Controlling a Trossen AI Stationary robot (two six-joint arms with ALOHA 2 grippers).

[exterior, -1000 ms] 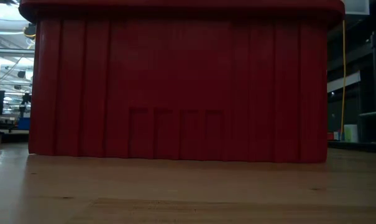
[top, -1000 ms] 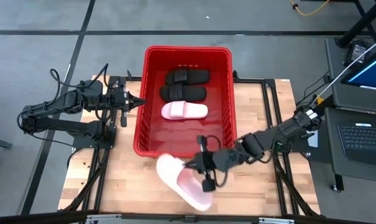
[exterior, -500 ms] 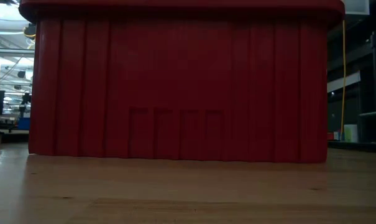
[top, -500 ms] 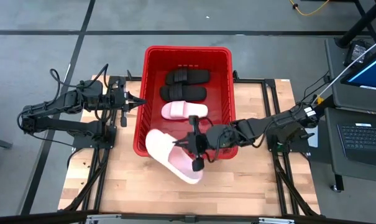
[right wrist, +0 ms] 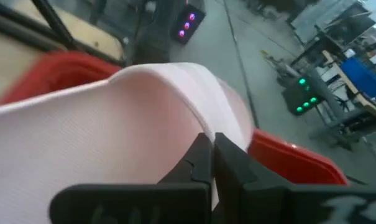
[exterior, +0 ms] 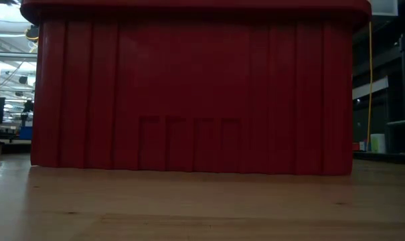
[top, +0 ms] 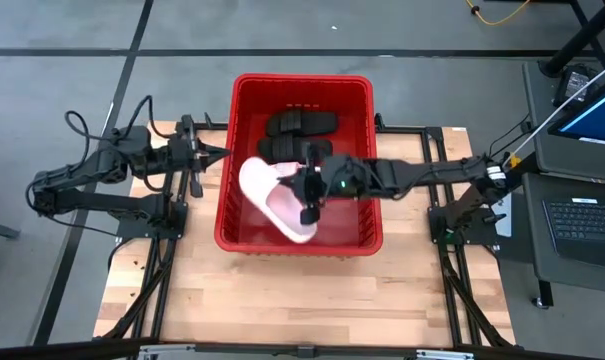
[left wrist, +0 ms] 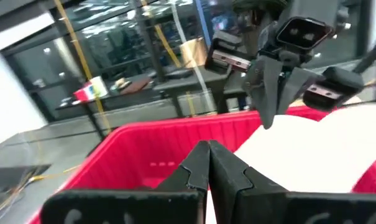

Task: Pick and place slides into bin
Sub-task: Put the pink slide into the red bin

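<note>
3 slides lie in bin (top: 247, 235), last pink slide (top: 272, 198) gripped by R fingers (top: 307, 195) over bin, awaiting drop; L fingers (top: 217, 153) closed, empty, beside bin.

Low view: bin (exterior: 189, 94) wall fills frame, rim corners cut by picture edges, contents hidden, both arms out of sight. High view: held pink slide (top: 272, 198) covers second pink slide beneath; right gripper (top: 307, 195) partly masks far black slides (top: 297, 124), strap detail too small. Right wrist view: slide blurred, cut off at frame edge, fingers (right wrist: 203, 163) seemingly pinched on it. Left wrist view: bin interior partly hidden behind held slide and left fingers.
</note>
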